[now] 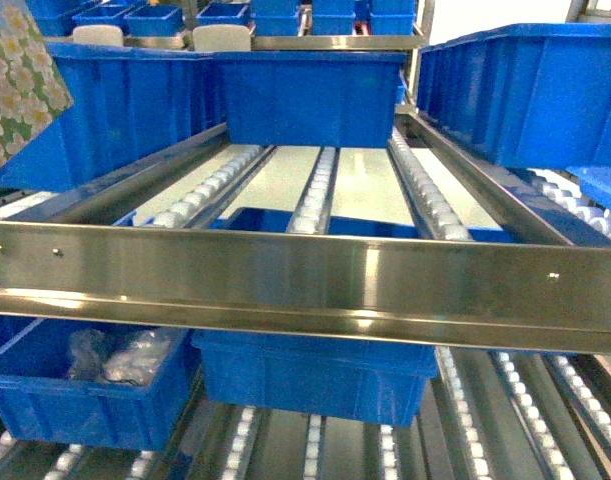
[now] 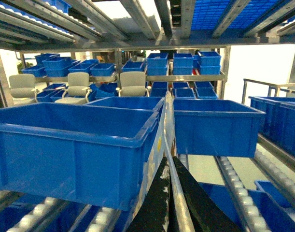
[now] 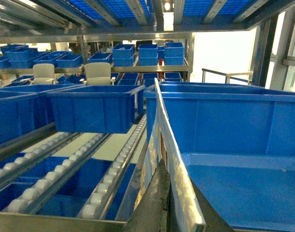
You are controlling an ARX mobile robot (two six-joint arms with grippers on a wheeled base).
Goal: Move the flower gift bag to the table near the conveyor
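Note:
The flower gift bag [image 1: 13, 92] shows at the head view's upper left corner, white-yellow flowers on green, hanging above the conveyor [image 1: 315, 190]. In the left wrist view its thin pale edge [image 2: 168, 126] runs forward, pinched between the dark fingers of my left gripper [image 2: 167, 162], which is shut on it. My right gripper [image 3: 166, 166] is shut on the pale edge of a paper bag [image 3: 159, 116] seen edge-on; I cannot tell its print. Neither gripper shows in the head view. The table is out of view.
A steel front rail [image 1: 305, 275] crosses the head view. Blue bins sit on the roller lanes: one centre back [image 1: 310, 95], one right [image 1: 530, 90], one left [image 2: 70, 150]. More bins stand on the lower level [image 1: 85, 385]. Shelves and chairs [image 2: 77, 87] lie beyond.

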